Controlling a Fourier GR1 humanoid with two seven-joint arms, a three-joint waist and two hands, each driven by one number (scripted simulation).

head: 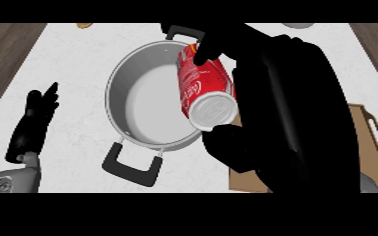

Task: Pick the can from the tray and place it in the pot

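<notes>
The right robot hand [288, 105] curls round the red can [204, 87], holding it tilted over the pot [140, 100] just to its left, while the left robot hand [33, 122] rests spread on the table [74, 55].

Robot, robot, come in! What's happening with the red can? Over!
Right hand shut on red can, tilted over the pot's right rim. Left hand resting open at left. Pot holds nothing, nothing blocking.
</notes>
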